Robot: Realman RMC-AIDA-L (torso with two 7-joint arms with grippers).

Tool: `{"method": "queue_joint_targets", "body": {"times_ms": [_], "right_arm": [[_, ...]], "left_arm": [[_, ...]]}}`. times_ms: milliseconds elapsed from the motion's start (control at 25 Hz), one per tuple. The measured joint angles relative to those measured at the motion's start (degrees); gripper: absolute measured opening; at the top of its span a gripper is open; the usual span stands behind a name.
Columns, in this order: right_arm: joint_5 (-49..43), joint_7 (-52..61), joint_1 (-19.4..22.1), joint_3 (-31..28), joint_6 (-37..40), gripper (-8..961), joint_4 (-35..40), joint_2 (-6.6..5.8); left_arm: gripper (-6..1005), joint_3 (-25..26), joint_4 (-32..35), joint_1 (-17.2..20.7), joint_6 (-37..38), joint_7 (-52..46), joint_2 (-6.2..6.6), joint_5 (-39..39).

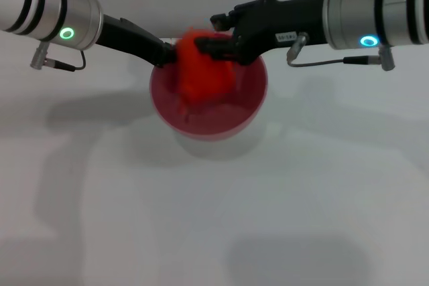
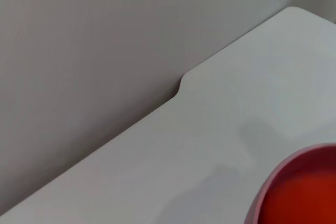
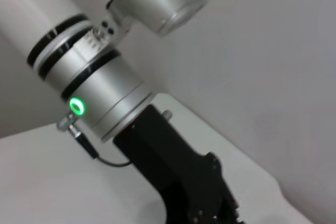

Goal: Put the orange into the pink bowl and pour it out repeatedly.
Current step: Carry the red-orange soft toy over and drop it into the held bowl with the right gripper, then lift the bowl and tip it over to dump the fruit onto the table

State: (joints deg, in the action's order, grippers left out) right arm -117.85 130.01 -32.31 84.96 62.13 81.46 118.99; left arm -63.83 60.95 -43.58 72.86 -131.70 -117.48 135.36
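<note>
The orange (image 1: 201,75) sits over the pink bowl (image 1: 231,122), touching the right pincer (image 1: 204,43).

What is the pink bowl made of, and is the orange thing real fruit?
The pink bowl looks like matte plastic: smooth rim, even colour, no shine. The orange is bright red-orange and lumpy; whether it is real or a toy, the pictures cannot tell.

We see the orange (image 1: 201,75) only as a blurred red smear over the pink bowl (image 1: 238,115), so its shape is lost. The left gripper (image 1: 167,53) holds the bowl's rim and the right gripper (image 1: 204,43) meets the orange, its fingertips hidden against the blur. In the left wrist view, the frame edge cuts the bowl (image 2: 273,182) to a corner. The right wrist view crops the left arm (image 3: 105,103).
</note>
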Motion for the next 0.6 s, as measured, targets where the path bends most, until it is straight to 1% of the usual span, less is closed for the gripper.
{"method": "queue_joint_targets", "body": {"times_ms": [200, 280, 360, 400, 520, 600], "right_arm": [[1.38, -0.34, 1.99, -2.75, -0.06, 450, 2.76, 0.22], [4.62, -1.92, 3.18, -4.77, -0.11, 451, 3.22, 0.27], [9.97, -5.28, 4.91, -7.46, -0.22, 453, 3.15, 0.32], [12.62, -7.0, 5.85, -8.69, -0.41, 453, 2.92, 0.31], [22.32, -13.76, 9.36, -12.22, -1.36, 453, 1.13, 0.17], [28.26, -18.77, 11.59, -14.01, -2.5, 452, -1.08, 0.12]], "left_arm": [[42, 0.36, -0.31, 0.33, -0.62, -0.02, 0.19, 0.07], [42, 0.36, -0.3, 0.54, -0.85, -0.03, 0.32, 0.11], [42, -0.06, 0.1, 0.81, -1.35, 0.21, 0.32, 0.14], [42, -0.8, 0.45, 1.08, -2.0, 0.51, 0.26, 0.16], [42, -5.63, 1.5, 2.03, -5.17, 0.67, 0.01, 0.59], [42, -10.98, 2.01, 2.53, -8.57, 0.16, -0.22, 1.09]]}}
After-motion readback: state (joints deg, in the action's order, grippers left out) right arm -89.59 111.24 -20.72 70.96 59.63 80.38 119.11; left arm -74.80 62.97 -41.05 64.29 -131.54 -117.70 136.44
